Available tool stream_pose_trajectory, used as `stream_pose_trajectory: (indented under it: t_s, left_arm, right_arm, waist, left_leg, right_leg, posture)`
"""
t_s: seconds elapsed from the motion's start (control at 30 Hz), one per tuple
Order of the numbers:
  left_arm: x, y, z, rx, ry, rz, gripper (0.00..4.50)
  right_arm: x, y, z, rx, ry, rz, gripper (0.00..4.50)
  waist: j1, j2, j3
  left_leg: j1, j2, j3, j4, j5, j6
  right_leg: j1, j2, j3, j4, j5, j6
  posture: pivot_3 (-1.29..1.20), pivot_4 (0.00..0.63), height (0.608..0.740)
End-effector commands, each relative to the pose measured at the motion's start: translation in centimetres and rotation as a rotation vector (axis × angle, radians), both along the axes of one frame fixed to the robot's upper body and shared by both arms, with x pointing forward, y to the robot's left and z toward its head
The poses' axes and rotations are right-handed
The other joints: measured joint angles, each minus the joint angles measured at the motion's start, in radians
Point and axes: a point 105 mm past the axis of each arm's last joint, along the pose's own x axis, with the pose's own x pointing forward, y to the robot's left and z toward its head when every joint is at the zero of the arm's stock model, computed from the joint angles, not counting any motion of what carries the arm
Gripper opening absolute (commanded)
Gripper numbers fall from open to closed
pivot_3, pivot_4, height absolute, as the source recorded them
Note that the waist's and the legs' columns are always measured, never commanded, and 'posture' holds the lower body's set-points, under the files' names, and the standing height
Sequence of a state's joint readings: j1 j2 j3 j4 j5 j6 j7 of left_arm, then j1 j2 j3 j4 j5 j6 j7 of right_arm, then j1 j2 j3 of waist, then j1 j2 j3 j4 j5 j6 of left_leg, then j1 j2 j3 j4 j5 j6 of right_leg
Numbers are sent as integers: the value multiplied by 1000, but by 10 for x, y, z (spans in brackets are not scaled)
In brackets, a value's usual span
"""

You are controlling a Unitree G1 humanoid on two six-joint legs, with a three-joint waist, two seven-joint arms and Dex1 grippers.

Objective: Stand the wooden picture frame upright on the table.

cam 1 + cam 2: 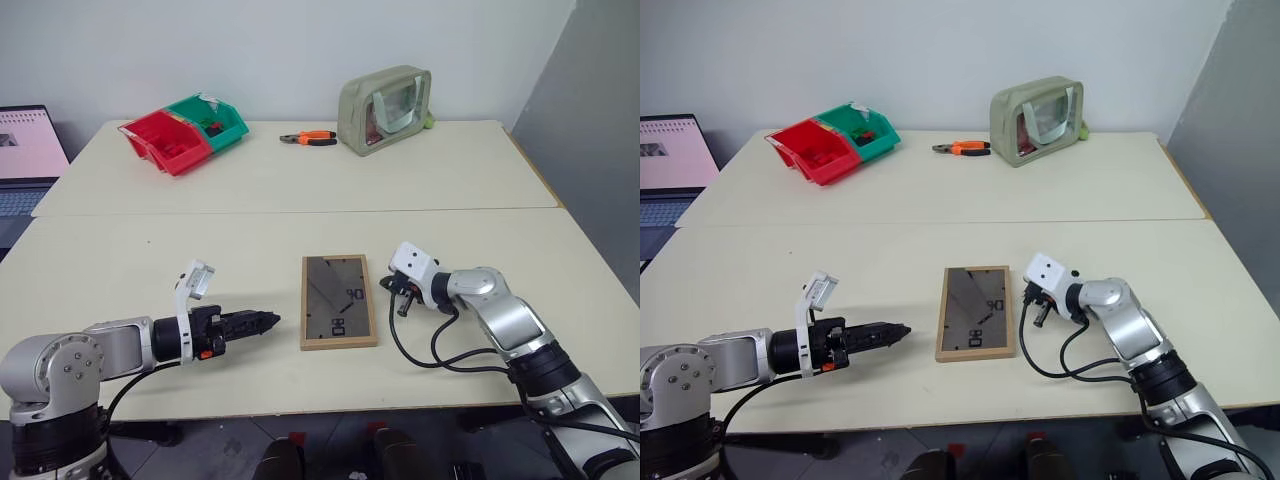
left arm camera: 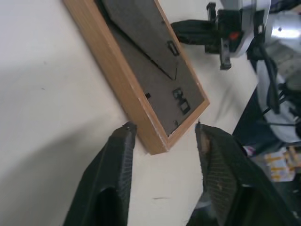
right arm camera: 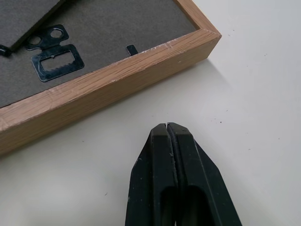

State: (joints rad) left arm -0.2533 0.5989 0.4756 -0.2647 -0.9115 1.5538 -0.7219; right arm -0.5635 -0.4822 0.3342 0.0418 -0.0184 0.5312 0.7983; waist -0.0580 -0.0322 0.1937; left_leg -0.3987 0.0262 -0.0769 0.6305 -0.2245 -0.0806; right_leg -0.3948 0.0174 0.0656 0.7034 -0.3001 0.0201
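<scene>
The wooden picture frame (image 1: 339, 301) lies flat on the near slab of the table (image 1: 130, 260), dark back up, with its fold-out stand and clips showing. My left gripper (image 1: 268, 321) hovers just left of the frame, a small gap away, pointing at its near left part. In the left wrist view it (image 2: 164, 127) is open, and the frame's near corner (image 2: 157, 141) lies just ahead of the fingertips. My right gripper (image 1: 402, 300) sits close to the frame's right side, shut on nothing. Its tips (image 3: 167, 127) stop a little short of the wooden edge (image 3: 108, 80).
On the far slab stand a red bin (image 1: 165, 142) and a green bin (image 1: 213, 122), orange-handled pliers (image 1: 309, 138) and an olive pouch (image 1: 385, 109). A laptop (image 1: 25, 160) sits past the table's left edge. Black cables (image 1: 440, 350) loop under my right wrist.
</scene>
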Motion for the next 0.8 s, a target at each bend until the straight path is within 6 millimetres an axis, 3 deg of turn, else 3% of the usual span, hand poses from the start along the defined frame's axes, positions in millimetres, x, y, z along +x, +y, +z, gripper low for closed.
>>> stream_pose_trajectory:
  t_s: [0.03,0.23,0.5,0.8]
  left_arm:
    - [0,1,-2,-84,55,24,3249]
    - [4,-4,-23,-122,137,43,4412]
    - [0,-36,-39,-160,174,-44,4460]
    - [2,-61,-47,-199,177,-43,4460]
  right_arm:
    - [-7,16,5,32,-22,35,0]
    - [-18,34,-3,43,4,68,0]
    - [-15,56,1,69,-10,69,0]
    - [-13,58,1,95,-7,22,0]
  waist:
    - [0,0,0]
    - [0,0,0]
    - [-5,0,0]
    - [8,0,-1]
  left_leg:
    - [0,1,0,0,0,0]
    - [0,1,-1,0,0,0]
    - [2,1,0,-1,0,0]
    - [4,0,-2,-1,0,0]
  right_leg:
    - [0,0,0,0,1,-2]
    - [0,-1,0,0,2,-3]
    - [1,0,0,0,2,-3]
    - [7,-2,0,-5,2,-2]
  posture:
    - [0,150,740]
    - [0,150,740]
    - [0,150,740]
    - [0,150,740]
